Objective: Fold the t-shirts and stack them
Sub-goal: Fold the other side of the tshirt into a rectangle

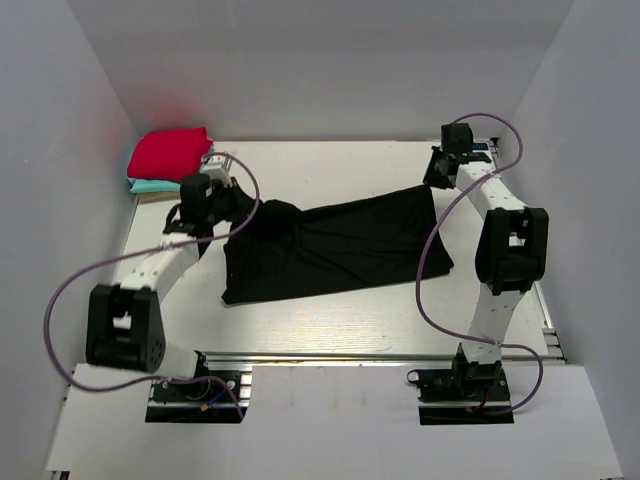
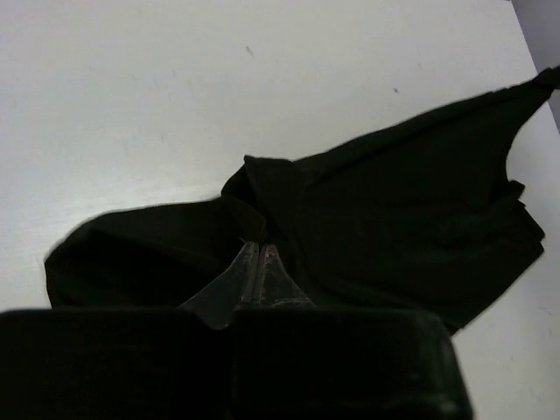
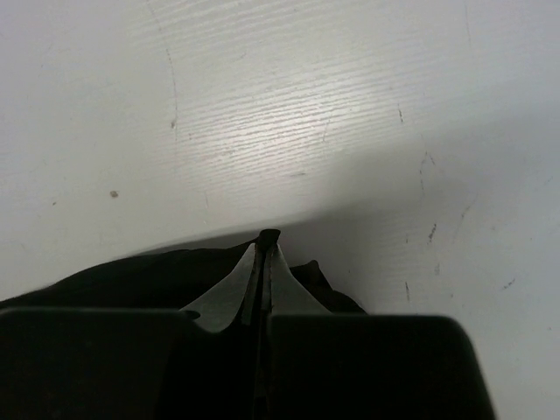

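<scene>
Black t-shirt (image 1: pixel 340 245) lies rumpled on the tabletop (image 1: pixel 330 165), left tool (image 2: pixel 260 248) pinched shut on its left end, right tool (image 3: pixel 267 240) likewise on its far-right corner. Far-left of it, a red shirt (image 1: pixel 168 152) largely covers a teal shirt (image 1: pixel 150 186).

plain blk t-shirt (image 1: pixel 340 245), red shirt (image 1: pixel 170 152), teal shirt (image 1: pixel 150 186); white table (image 1: pixel 330 165), grey walls (image 1: pixel 330 70)

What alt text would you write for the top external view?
A black t-shirt lies spread on the white table, its left end pinched by the left gripper, its far right corner by the right gripper. A folded red shirt rests on a teal one, far left.
</scene>
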Tool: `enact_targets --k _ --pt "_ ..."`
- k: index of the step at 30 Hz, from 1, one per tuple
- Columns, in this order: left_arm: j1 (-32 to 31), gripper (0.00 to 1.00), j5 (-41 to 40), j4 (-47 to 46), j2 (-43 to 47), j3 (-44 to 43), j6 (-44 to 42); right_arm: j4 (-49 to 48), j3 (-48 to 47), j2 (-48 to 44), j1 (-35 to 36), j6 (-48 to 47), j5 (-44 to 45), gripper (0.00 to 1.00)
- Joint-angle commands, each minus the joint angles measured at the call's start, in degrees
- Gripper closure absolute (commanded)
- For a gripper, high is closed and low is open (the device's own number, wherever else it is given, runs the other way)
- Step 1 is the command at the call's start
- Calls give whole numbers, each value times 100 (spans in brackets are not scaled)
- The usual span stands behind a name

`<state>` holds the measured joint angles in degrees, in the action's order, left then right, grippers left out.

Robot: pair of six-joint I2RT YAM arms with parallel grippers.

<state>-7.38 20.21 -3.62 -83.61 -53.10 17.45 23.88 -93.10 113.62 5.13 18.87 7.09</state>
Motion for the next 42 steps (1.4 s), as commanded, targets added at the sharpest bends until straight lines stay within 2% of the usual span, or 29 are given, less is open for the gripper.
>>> enact_targets --k 1,9,15,21,23,24,27,29,30,31,32,33,36,37,42 --pt "-27 100 36 -201 915 852 460 -76 169 -446 -91 -50 -41 100" --pt "-27 100 317 300 2524 2400 697 -138 748 -780 -188 -50 -313 100" --pt "-27 100 510 283 3596 3525 1023 -437 1259 -1114 -223 -121 -630 100" --pt "-27 100 511 458 3932 4166 1094 -568 1803 -1430 -214 -94 -437 100" --pt "-27 96 633 398 3932 4281 1094 -691 2179 -1571 -214 -68 -358 100" --pt "-27 84 634 345 3932 4334 1094 -726 2269 -1641 -214 -51 -279 100" --pt "-27 82 695 397 3932 4396 1094 -823 2709 -1738 -214 72 -25 100" --pt "-27 63 695 712 3984 4335 1094 -823 2910 -1773 -214 125 55 64" --pt "-27 45 634 826 3984 4230 1033 -815 3016 -1773 -222 195 195 52" --pt "-27 22 547 1071 4098 4177 1032 -815 3078 -1773 -231 222 231 49" --pt "-27 8 485 1195 4151 4046 1032 -815 3113 -1782 -240 239 379 41" --pt "-27 0 362 1318 4204 3966 962 -719 3070 -1808 -223 309 415 33" --pt "-27 0 203 1548 4371 3825 1093 -551 2956 -1983 -223 415 705 18" --pt "-27 0 107 1548 4449 3746 1302 -473 2938 -2054 -223 433 767 17" --pt "-27 0 -7 1531 4450 3307 1314 -288 2841 -2573 -196 442 741 10"
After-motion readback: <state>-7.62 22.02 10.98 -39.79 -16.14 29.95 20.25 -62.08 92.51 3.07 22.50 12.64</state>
